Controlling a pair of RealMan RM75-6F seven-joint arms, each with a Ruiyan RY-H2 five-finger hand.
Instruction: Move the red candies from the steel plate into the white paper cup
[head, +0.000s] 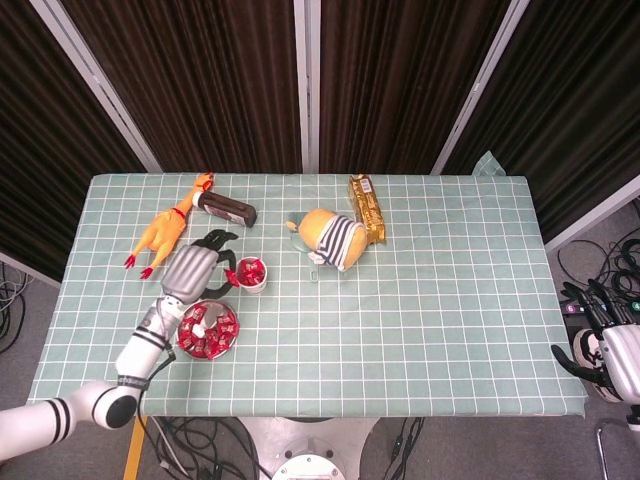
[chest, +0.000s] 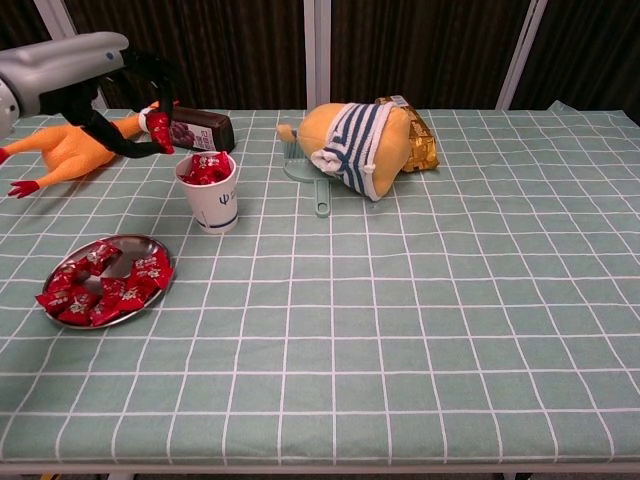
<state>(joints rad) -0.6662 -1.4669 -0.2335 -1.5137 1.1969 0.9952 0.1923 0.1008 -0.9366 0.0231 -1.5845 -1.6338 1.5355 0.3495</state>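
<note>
Left hand (chest: 95, 80) is pinching one red candy (chest: 160, 130) in its fingertips, hanging just up-left of the white paper cup (chest: 212, 195), not over the rim. Cup is sitting upright on the desk (chest: 420, 300), already holding red candies. Steel plate (chest: 150, 243) is lying near the cup toward the front-left, carrying more candies. Right hand (head: 600, 345) is hanging off the desk's right edge, fingers spread, holding nothing.
</note>
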